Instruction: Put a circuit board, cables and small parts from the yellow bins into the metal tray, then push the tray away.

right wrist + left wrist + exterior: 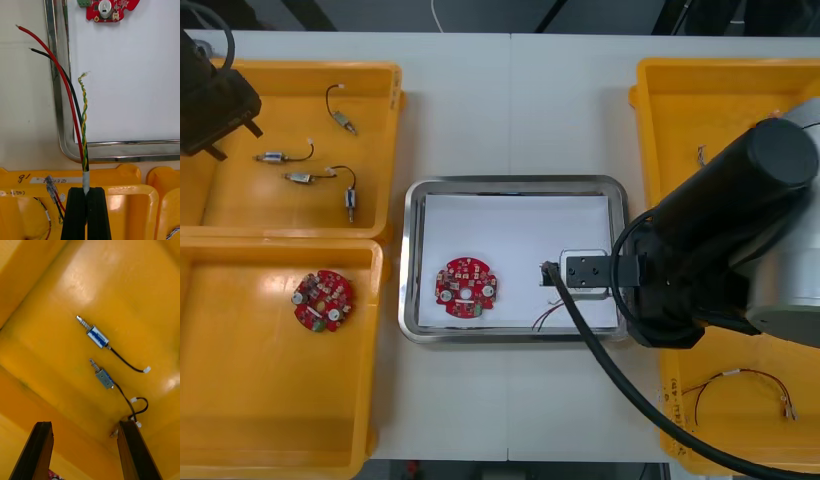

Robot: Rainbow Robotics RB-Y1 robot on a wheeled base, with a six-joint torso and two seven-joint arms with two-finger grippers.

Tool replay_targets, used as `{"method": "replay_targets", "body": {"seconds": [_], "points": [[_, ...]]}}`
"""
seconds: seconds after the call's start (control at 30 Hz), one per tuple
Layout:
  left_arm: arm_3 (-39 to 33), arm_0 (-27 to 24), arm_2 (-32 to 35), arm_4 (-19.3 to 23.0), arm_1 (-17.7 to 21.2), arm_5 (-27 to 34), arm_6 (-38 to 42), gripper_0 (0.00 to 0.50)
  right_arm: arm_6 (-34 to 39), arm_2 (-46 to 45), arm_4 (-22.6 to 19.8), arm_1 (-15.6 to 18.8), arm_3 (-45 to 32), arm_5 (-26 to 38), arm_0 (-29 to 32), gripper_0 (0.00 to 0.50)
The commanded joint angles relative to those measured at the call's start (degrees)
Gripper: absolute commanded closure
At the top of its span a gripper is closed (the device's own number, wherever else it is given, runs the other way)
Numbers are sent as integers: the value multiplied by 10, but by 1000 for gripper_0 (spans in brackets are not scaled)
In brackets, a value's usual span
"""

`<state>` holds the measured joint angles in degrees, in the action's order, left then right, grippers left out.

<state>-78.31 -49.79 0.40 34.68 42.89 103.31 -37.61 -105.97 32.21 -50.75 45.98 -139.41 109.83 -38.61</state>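
The right pincer (86, 189) is closed on the grey sleeve of a cable (83, 123) at a corner of the metal tray (412, 260), and the cable's loose wires reach across the rim. 1 red circuit board (466, 288) lies inside the tray. The left pincer (85, 423) hangs wide open over small metal parts (97, 336) in a yellow bin (300, 68) on the counter (510, 110).

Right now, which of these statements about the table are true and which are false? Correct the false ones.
1. A circuit board lies in the metal tray. True.
2. The right gripper is open. False: it is shut on a cable.
3. The left gripper is open above small metal parts. True.
4. The near left bin holds no board. False: a second board lies in it.
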Motion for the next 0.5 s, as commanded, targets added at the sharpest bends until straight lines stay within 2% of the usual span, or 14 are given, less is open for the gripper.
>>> {"method": "replay_targets", "body": {"seconds": [0.03,0.27,0.4,0.5], "points": [[38,-44,28,6,17,-44,61,0,-45,27,36,-31,28,2,-20,500],[110,-63,28,7,1,-113,68,0,-101,28,77,-77,88,2,-20,500],[145,-73,25,-1,-10,-136,70,0,-107,38,91,-91,116,-8,-20,500],[178,-85,6,-3,-11,-158,72,0,-111,54,116,-94,128,-25,-20,500]]}}
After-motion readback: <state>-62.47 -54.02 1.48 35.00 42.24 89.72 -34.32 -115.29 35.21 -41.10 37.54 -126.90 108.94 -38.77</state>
